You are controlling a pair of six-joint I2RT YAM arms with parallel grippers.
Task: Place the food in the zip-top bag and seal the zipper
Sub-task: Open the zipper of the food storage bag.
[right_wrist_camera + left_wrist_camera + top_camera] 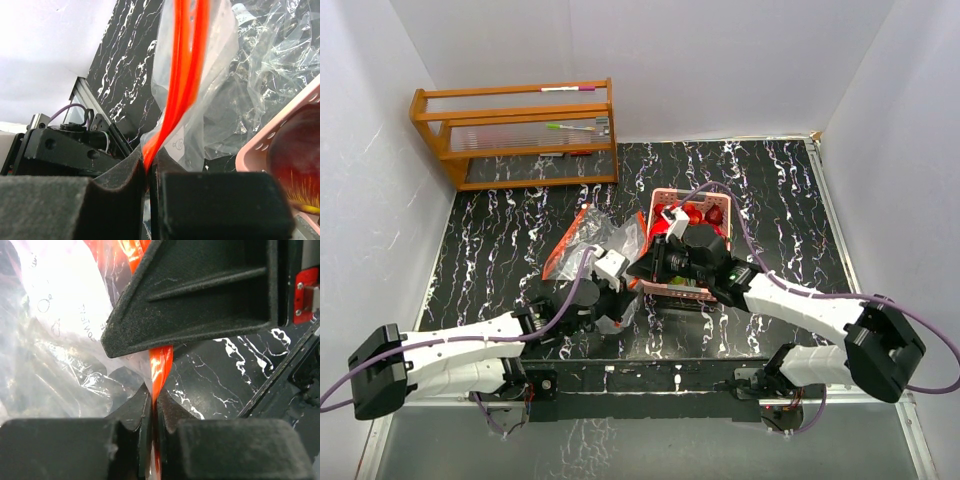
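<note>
The clear zip-top bag lies crumpled on the black marbled table, left of the pink basket. Its orange zipper runs down between the fingers of my left gripper, which is shut on it. My right gripper is shut on the same orange zipper a short way along. In the top view both grippers meet at the bag's near right corner, the left gripper just below the right gripper. The food, red fruits, sits in the basket. A dark red fruit shows in the right wrist view.
The pink mesh basket stands mid-table, partly under my right arm; its rim is close to the right gripper. A wooden rack with pens stands at the back left. White walls close in three sides.
</note>
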